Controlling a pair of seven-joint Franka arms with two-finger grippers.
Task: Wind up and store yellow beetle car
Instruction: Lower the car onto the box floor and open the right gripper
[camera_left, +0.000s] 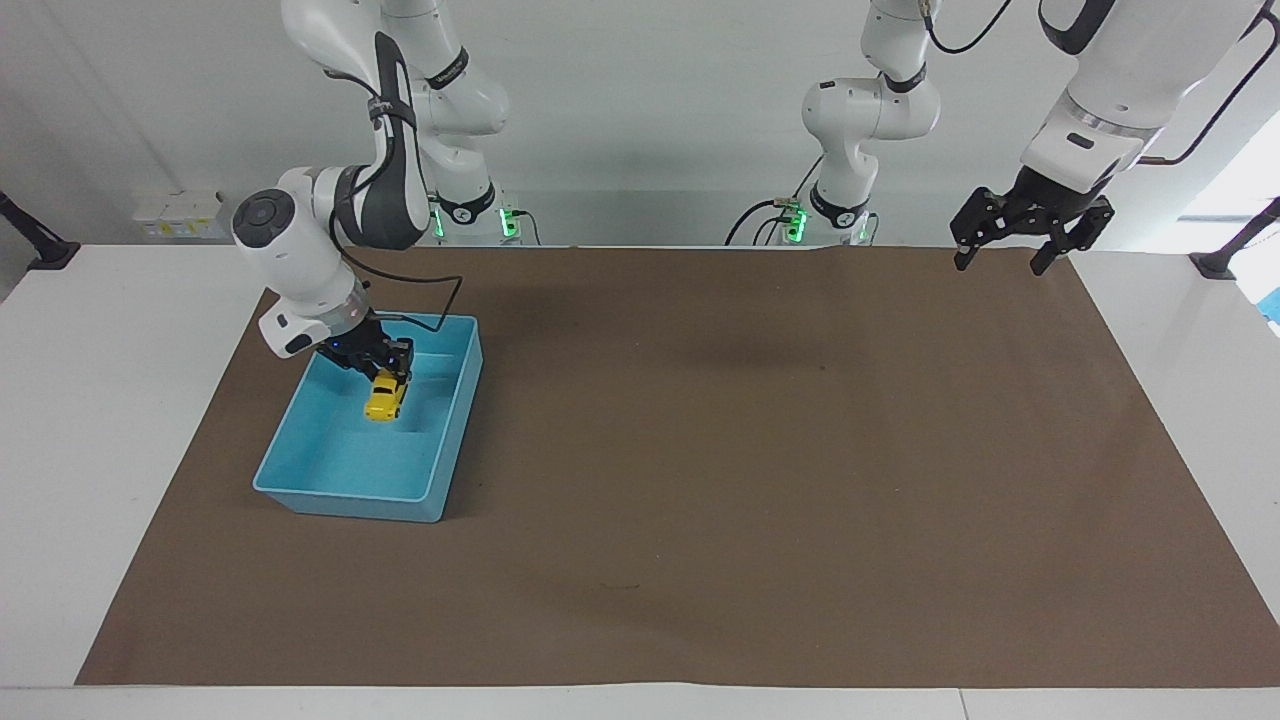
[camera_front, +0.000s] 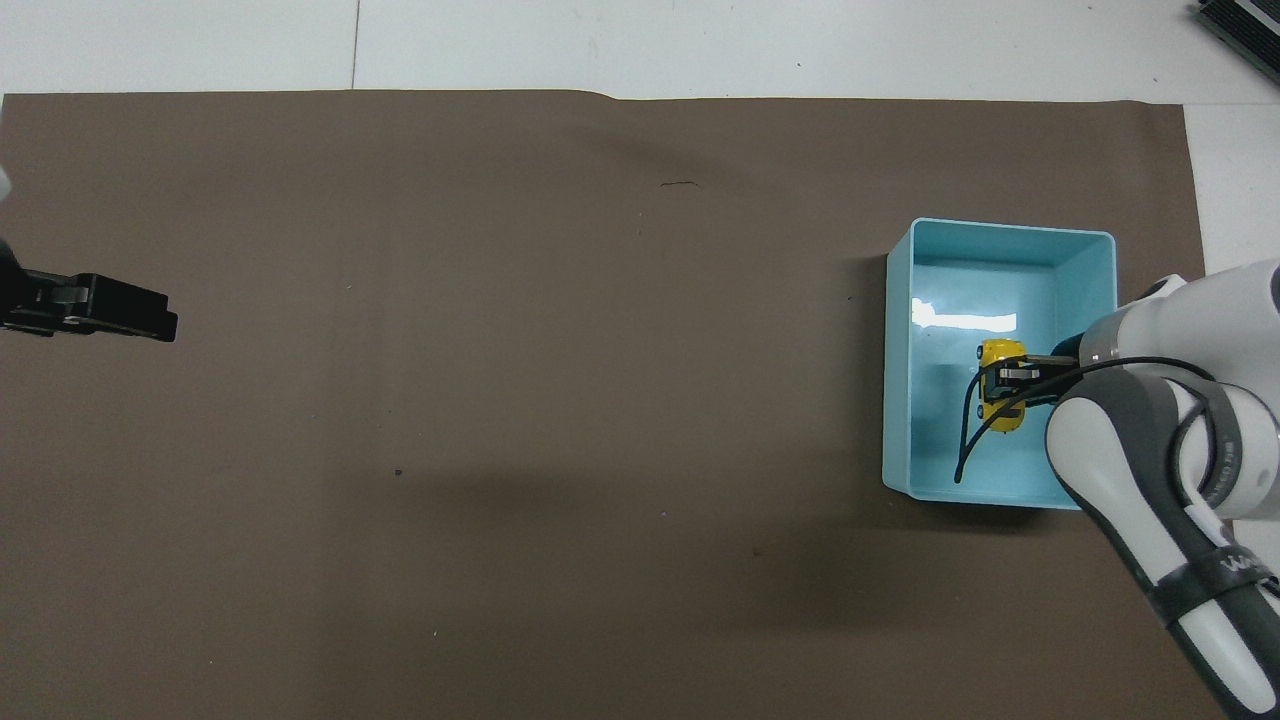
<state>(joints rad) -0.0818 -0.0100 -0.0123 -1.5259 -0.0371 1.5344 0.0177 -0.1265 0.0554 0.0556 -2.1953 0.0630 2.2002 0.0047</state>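
We see right claw (camera_left: 388, 368) clamped on the yellow beetle car (camera_left: 384, 397) inside blue bin (camera_left: 345, 490) | left claw (camera_left: 1004, 258) spread wide, waiting over worktop (camera_left: 700, 450)

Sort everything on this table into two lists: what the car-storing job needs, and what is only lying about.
Belongs to the job:
- yellow beetle car, held inside the bin
- blue bin, at the right arm's end of the table
- right tool, shut on the car, down in the bin

Not in use:
- left tool, open, waiting over the mat
- brown mat, under everything
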